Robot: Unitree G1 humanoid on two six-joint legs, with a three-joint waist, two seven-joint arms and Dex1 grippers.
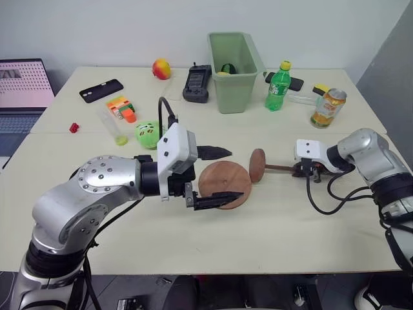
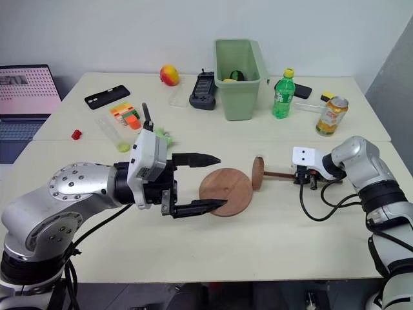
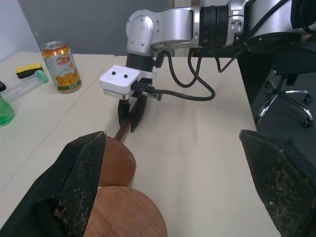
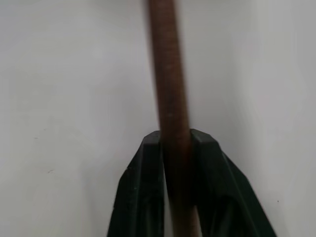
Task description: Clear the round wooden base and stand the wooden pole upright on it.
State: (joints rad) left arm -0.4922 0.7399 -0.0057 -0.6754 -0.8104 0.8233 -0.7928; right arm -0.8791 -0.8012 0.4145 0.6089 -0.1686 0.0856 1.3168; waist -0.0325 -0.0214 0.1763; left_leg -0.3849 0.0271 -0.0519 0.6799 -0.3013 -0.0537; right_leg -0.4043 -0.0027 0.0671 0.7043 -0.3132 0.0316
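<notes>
The round wooden base (image 1: 222, 181) lies flat mid-table with a bare top. My left gripper (image 1: 235, 174) is open over its left part, one finger (image 1: 213, 153) beyond the far rim and the other finger (image 1: 219, 199) at the near rim. Whether they touch it I cannot tell. Just right of the base the wooden pole (image 1: 277, 168) lies on the table, its dark disc (image 1: 257, 166) standing on edge. My right gripper (image 1: 302, 171) is shut on the rod's (image 4: 170, 89) far end, seen also as the right gripper (image 3: 130, 118) in the left wrist view.
At the back stand a green bin (image 1: 234, 61), a green bottle (image 1: 279, 87) and a drink can (image 1: 328, 108). A green ball (image 1: 147, 134), orange pieces (image 1: 121, 106), a black phone (image 1: 101, 90) and a laptop (image 1: 22, 87) sit to the left.
</notes>
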